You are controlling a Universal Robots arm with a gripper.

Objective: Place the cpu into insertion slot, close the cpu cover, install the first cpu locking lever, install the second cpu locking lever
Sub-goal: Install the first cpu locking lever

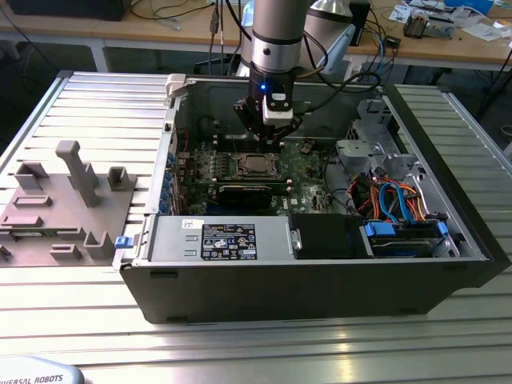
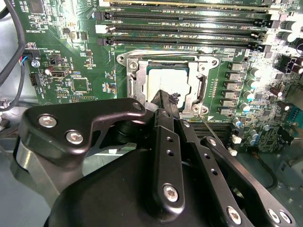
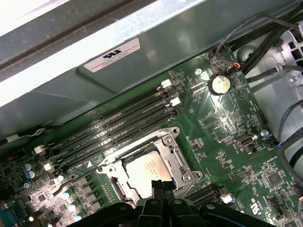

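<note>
My fingers (image 2: 166, 101), pressed together, hover over the cpu (image 2: 166, 80) seated under the cpu cover (image 2: 135, 78); I should press squarely.

Surface: ribbed silver aluminium table (image 1: 240, 344)
On it: open dark-grey metal computer case (image 1: 320, 284); grey plastic fixture block (image 1: 60, 208) toward the exterior view's left

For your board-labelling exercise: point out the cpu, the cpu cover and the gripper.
cpu (image 3: 150, 171), first wrist view, middle of its metal top.
cpu cover (image 2: 137, 78), second wrist view, side of its frame.
gripper (image 2: 166, 100), second wrist view, fingertips.
</note>
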